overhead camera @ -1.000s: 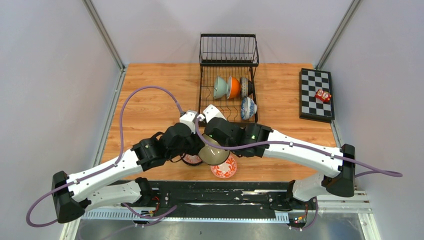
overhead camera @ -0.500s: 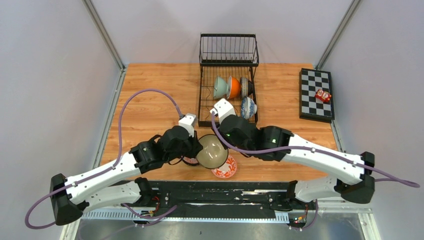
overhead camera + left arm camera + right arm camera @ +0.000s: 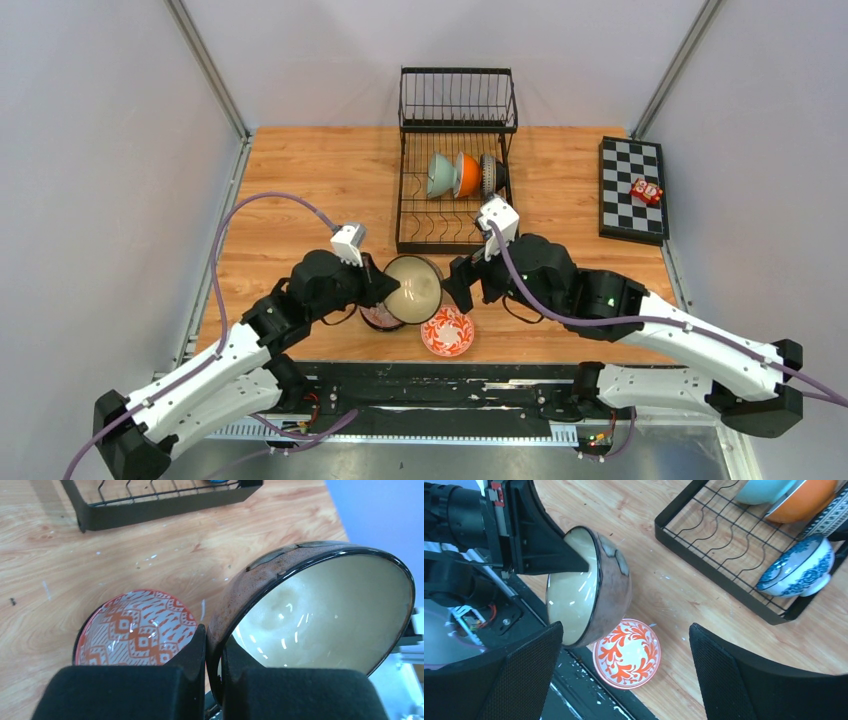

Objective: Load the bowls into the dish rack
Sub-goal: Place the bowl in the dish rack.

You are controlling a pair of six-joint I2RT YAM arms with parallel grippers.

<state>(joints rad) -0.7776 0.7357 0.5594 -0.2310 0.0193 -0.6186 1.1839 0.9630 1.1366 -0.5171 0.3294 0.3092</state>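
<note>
My left gripper [image 3: 388, 291] [image 3: 214, 631] is shut on the rim of a brown bowl with a cream inside [image 3: 413, 289] [image 3: 320, 610] [image 3: 589, 587], held on edge above the table in front of the dish rack [image 3: 455, 215]. My right gripper [image 3: 462, 285] [image 3: 625, 630] stands open just right of that bowl, holding nothing. A red-patterned bowl [image 3: 378, 319] [image 3: 134, 628] and an orange floral bowl [image 3: 447, 332] [image 3: 626, 653] lie on the table below. In the rack stand a pale green bowl [image 3: 439, 175], an orange one [image 3: 466, 175], a dark patterned one [image 3: 490, 173] and a blue-and-white one [image 3: 796, 570].
A checkered board [image 3: 628, 215] with a small red toy [image 3: 646, 191] lies at the table's right edge. The rack's raised basket [image 3: 458, 100] is at the back. The near table edge runs just under the two loose bowls.
My right gripper has opened, let go of the brown bowl and drawn back to the right. The left gripper keeps the bowl and has shifted a little left with it.
</note>
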